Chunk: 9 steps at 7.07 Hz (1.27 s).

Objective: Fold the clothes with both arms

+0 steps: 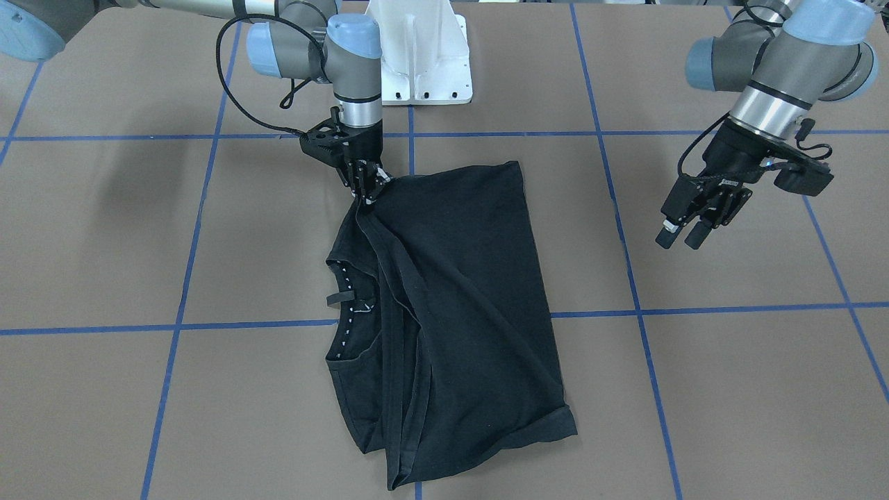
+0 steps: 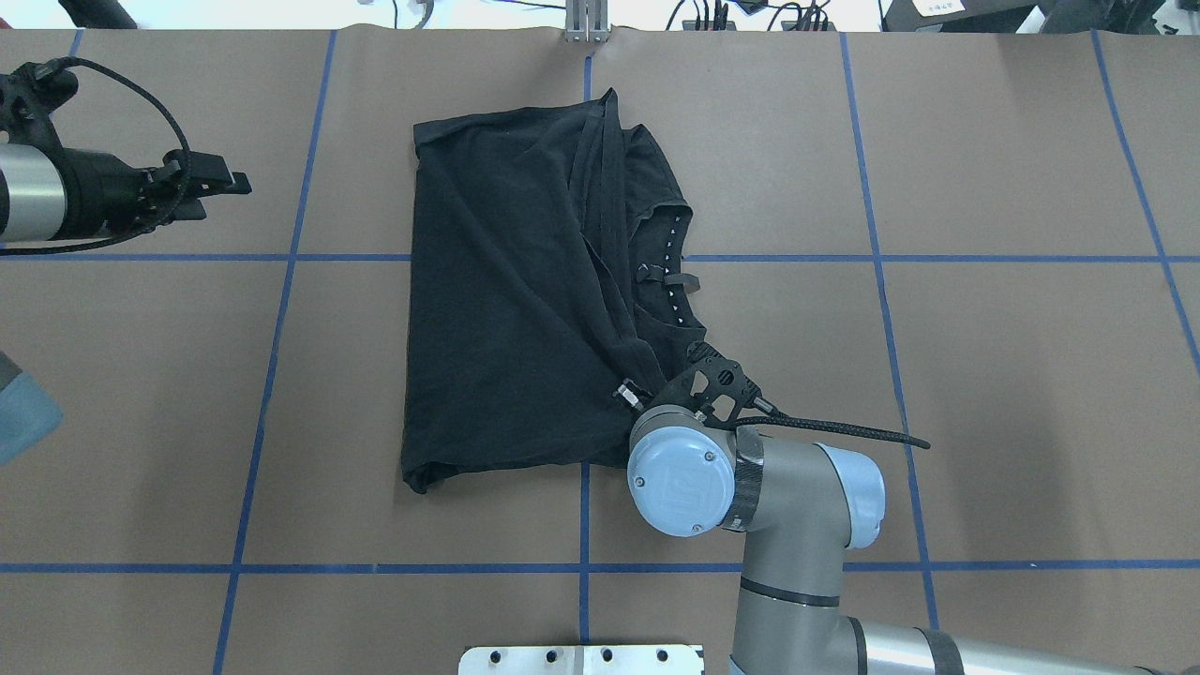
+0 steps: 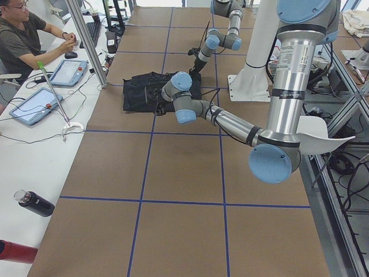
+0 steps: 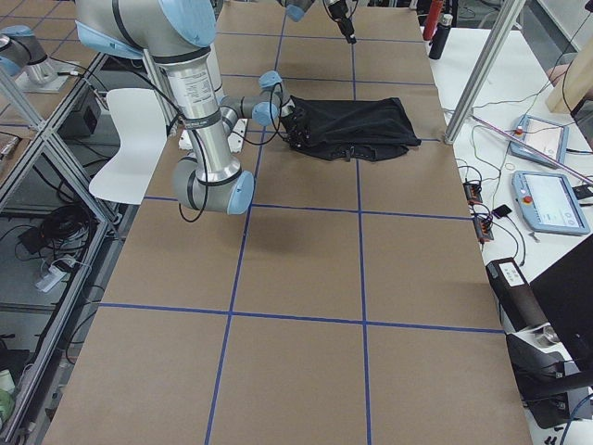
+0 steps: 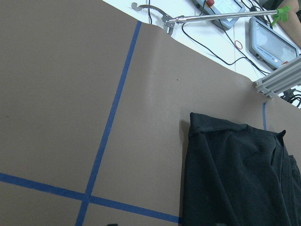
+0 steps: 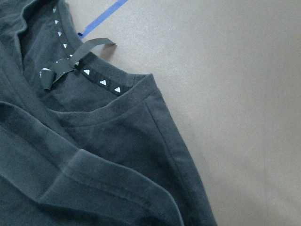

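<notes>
The brown surface (image 1: 104, 229), gridded with blue tape, carries the black T-shirt (image 1: 472, 298) at its middle. The shirt is partly folded into a rough rectangle whose long axis runs straight out from the robot's base toward the far side. The right arm (image 1: 347, 62) reaches down to the shirt's near end on the robot's right, and its jaws are still closing on a bunched corner of cloth, from which taut creases fan out along the shirt's length. The left arm (image 1: 785, 76) hangs above bare surface well apart from the shirt on the robot's left. Its jaws are spread and hold nothing, and they tilt down toward the cloth. From them the shirt lies toward the robot's right, and its left-hand long edge looks like the closest part. By my reading, the next fold along the long axis needs that edge taken too, and the left arm is the nearer one for it. The collar (image 1: 344, 305), with its row of small white marks, lies exposed on the right-hand side beside the bunched corner, and a small loop tag (image 6: 89, 44) juts from it.
</notes>
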{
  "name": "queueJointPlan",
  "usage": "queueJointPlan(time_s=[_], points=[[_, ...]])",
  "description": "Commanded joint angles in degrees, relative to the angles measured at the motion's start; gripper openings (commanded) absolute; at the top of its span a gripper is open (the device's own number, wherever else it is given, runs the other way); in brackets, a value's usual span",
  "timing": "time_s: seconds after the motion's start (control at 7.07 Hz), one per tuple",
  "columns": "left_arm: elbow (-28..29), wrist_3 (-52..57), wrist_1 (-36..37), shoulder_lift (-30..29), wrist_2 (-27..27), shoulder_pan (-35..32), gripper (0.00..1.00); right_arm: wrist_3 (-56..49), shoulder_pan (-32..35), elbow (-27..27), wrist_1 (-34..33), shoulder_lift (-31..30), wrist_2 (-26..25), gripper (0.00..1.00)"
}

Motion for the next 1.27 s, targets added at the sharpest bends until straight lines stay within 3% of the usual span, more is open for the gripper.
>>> queueJointPlan(time_s=[0.0, 0.28, 0.71, 0.99, 1.13], points=[[-0.1, 0.0, 0.0, 0.0, 0.0, 0.0, 0.75, 0.0, 0.0, -0.5, 0.0, 0.3, 0.0, 0.00], [-0.1, 0.0, 0.0, 0.0, 0.0, 0.0, 0.75, -0.1, 0.0, 0.0, -0.1, 0.4, 0.1, 0.00], [-0.4, 0.0, 0.0, 0.0, 0.0, -0.1, 0.75, -0.2, 0.0, 4.5, -5.5, 0.2, 1.2, 0.00], [-0.4, 0.0, 0.1, 0.0, 0.0, -0.1, 0.75, -0.2, 0.0, 3.7, -4.9, 0.1, 1.2, 0.00], [-0.4, 0.0, 0.1, 0.1, 0.0, -0.1, 0.75, -0.3, 0.0, 3.6, -4.7, 0.2, 1.1, 0.38]])
